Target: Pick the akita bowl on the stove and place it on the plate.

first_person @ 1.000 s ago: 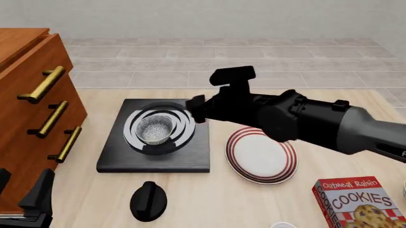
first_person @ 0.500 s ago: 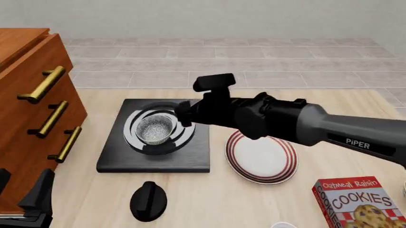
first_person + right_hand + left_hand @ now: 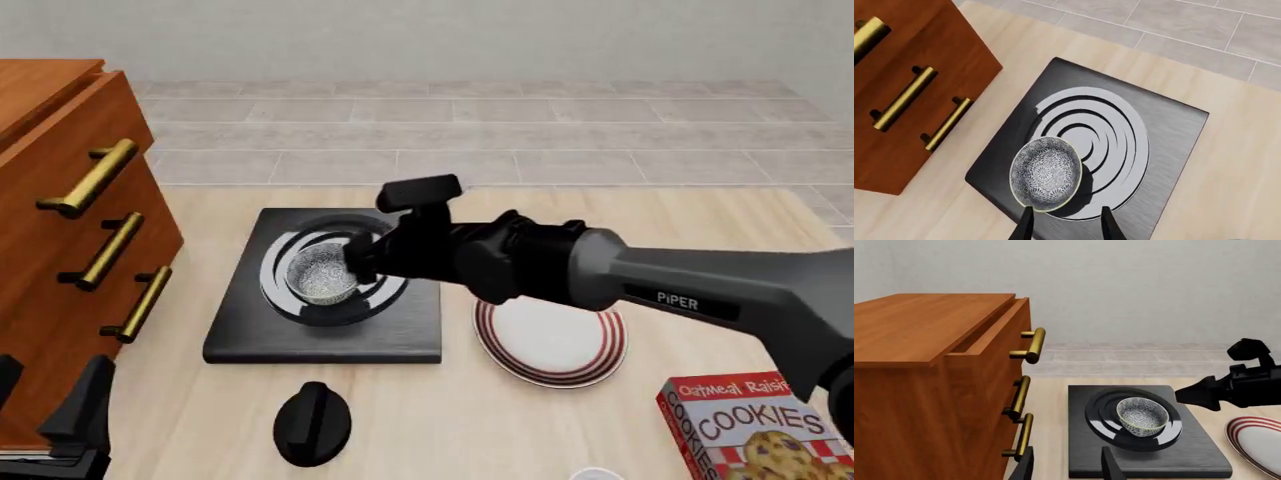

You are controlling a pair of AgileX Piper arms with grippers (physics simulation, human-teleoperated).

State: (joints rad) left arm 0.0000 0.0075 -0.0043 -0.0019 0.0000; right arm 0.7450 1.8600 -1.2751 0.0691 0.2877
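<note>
Akita bowl (image 3: 1045, 173): small, round, speckled grey-white inside.

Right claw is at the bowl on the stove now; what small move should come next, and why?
Probably ease the right claw down a little further so its open fingers straddle the rim of the akita bowl, then close. The bowl sits untouched on the stove, with the fingertips just short of its near edge, and the plate holds nothing yet.

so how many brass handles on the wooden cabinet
3, stacked down the cabinet's front: top handle, middle handle, bottom handle. The cabinet runs off the frame's left edge, so others may be hidden.
</note>
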